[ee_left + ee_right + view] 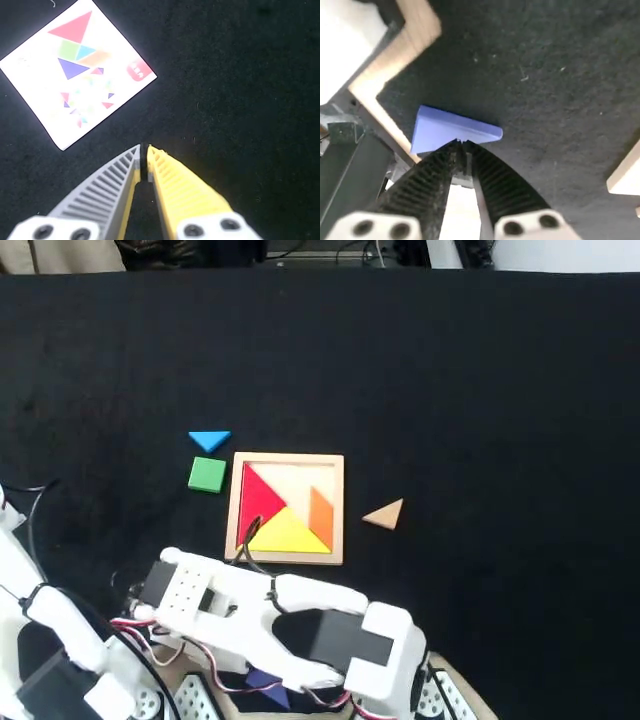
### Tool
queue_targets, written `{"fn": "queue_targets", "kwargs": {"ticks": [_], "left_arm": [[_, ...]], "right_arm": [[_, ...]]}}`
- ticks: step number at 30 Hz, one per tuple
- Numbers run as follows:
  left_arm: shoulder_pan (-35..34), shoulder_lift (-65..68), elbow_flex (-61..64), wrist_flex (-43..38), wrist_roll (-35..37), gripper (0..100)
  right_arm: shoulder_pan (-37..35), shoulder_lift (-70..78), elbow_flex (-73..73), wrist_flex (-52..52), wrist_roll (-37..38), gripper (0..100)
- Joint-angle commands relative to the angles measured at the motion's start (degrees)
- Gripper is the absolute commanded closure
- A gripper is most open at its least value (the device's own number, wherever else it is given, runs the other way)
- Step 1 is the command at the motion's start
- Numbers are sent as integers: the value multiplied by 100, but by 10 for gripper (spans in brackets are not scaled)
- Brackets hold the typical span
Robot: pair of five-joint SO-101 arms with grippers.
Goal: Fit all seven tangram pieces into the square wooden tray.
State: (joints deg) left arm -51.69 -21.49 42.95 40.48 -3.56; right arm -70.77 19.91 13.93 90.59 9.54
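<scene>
At the right tool's (460,145) tips, where the two black fingers are pressed together with nothing between them, lies a flat violet-blue triangular piece (451,131). The tips sit at its edge. It lies on the black cloth surface (480,390), on the arms' side of the square wooden tray (290,458) and well apart from it.

The piece looks thin, stiff and light, with smooth painted faces that could slip. It would likely be taken best by pinching across two of its straight sides, low against the cloth.

The left tool (145,150), one grey finger and one yellow, is likewise closed and empty. It hangs over bare cloth near a white card printed with tangram figures (75,75).

The shallow tray holds a red triangle (258,498), a yellow triangle (290,536) and an orange slanted piece (321,512), with pale wood bare in its far part.

Outside the tray:
- a green square (207,474) lies just beside it
- a blue triangle (209,440) lies just beyond the square
- a tan triangle (385,514) lies near the tray's opposite side
</scene>
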Motion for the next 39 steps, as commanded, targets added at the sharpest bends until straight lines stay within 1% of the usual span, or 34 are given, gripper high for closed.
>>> {"fn": "queue_targets", "kwargs": {"ticks": [1, 5, 13, 15, 17, 19, 21, 25, 29, 33, 36, 39], "left_arm": [[-4, -158, -365, -70, 70, 964], [-4, -158, -365, -79, 70, 964], [-4, -158, -365, -70, 70, 964], [-4, -158, -365, -70, 70, 964], [-4, -158, -365, -62, 70, 964], [-4, -158, -365, -62, 70, 964], [-4, -158, -365, -70, 70, 964], [13, -158, -365, -70, 70, 964], [-13, -158, -365, -70, 70, 964], [-4, -158, -365, -70, 70, 964], [22, -158, -365, -70, 70, 964], [22, -158, -365, -70, 70, 964]], "right_arm": [[9, 145, -48, -53, -185, 988], [501, 479, -374, 70, -255, 988], [1925, 646, -1218, 132, -185, 988], [2224, 646, -1411, 167, 26, 988], [2365, 602, -1473, 264, 132, 988], [2189, 567, -1525, 580, 167, 988], [1811, 409, -1481, 765, 167, 988], [914, 13, -1156, 809, 176, 988], [290, -4, -673, 686, -62, 988], [185, 435, -303, 352, -114, 988], [149, 848, -321, 369, -123, 988], [158, 910, -321, 343, -123, 988]]}}
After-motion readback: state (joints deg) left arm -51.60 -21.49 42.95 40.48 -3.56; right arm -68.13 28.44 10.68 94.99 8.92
